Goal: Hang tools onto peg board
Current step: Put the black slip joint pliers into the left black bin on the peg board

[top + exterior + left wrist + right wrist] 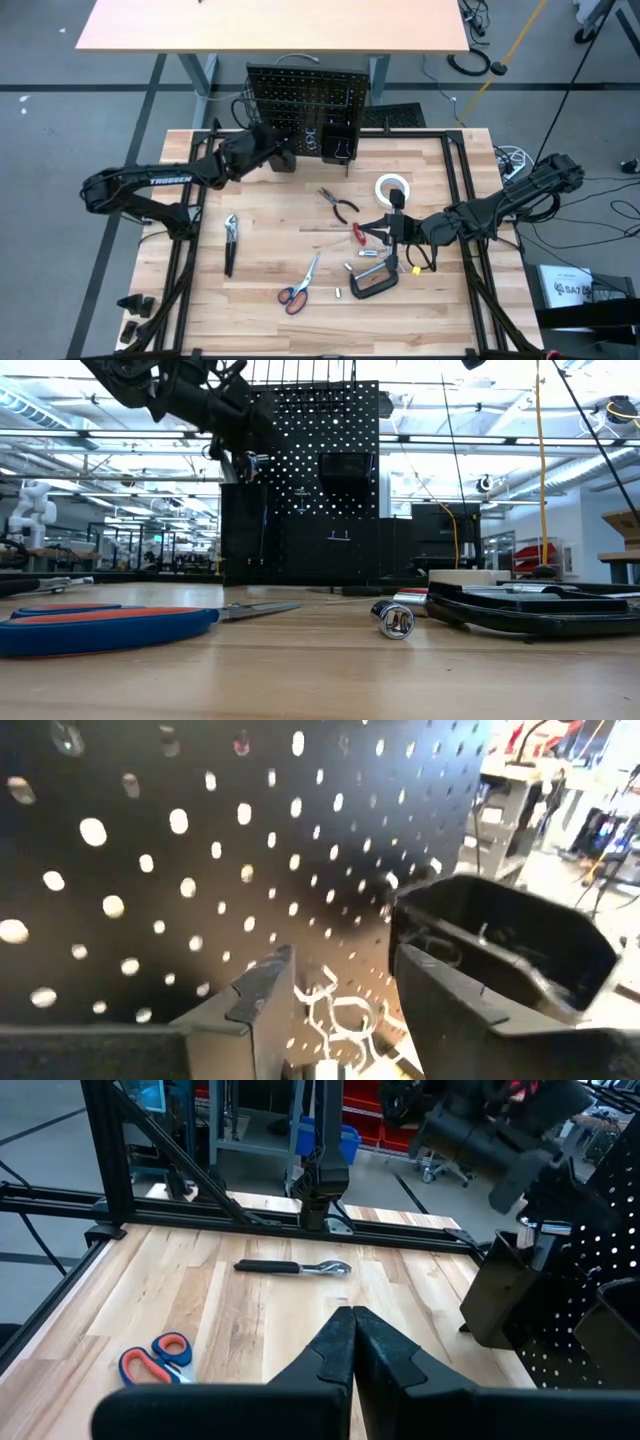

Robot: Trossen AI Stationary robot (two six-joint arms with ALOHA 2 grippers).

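Overhead, tabletop-level, two wrist-mounted views

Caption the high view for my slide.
Left gripper at black perforated peg board; shut right gripper over scattered tools.

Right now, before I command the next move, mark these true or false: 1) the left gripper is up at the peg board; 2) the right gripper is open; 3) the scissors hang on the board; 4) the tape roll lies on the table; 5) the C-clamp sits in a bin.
1) True. The left gripper is at the peg board, its fingers apart.
2) False. The right gripper is shut, fingers pressed together, holding nothing.
3) False. The scissors lie flat on the table.
4) True. The tape roll lies on the table near the right arm.
5) False. The C-clamp lies on the table, near its front edge.
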